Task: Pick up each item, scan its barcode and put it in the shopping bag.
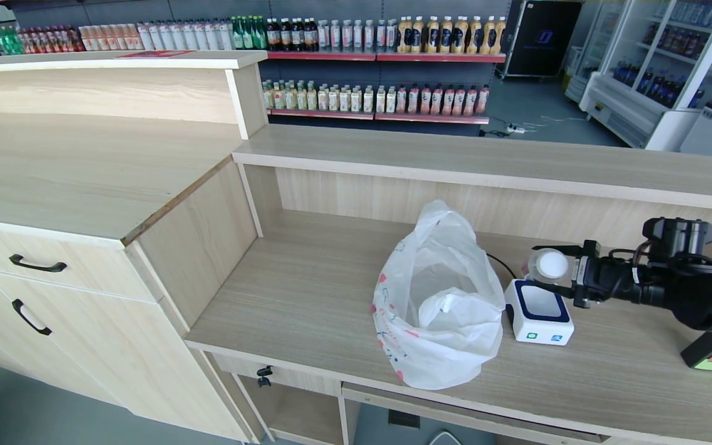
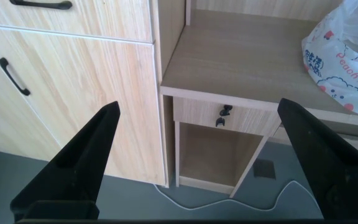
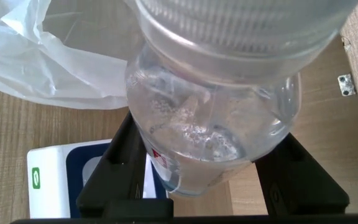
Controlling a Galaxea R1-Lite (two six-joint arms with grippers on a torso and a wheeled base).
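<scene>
A clear bottle [image 1: 547,264] with a white cap lies sideways in my right gripper [image 1: 555,270], just above the white and blue barcode scanner [image 1: 538,312] on the lower counter. From the right wrist view, the bottle [image 3: 216,124] sits between my right gripper's [image 3: 207,186] black fingers, with the scanner [image 3: 61,180] below. The white plastic shopping bag [image 1: 439,309] stands open just left of the scanner, with something white inside it. My left gripper [image 2: 197,168] hangs open and holds nothing, well above the level of the lower counter.
The lower counter [image 1: 306,296] has a back wall and a raised ledge behind it. A taller counter [image 1: 84,167] with black-handled drawers [image 1: 38,266] stands to the left. A small locked drawer [image 2: 222,115] is under the counter edge. Drink shelves [image 1: 381,55] and fridges [image 1: 659,62] are far behind.
</scene>
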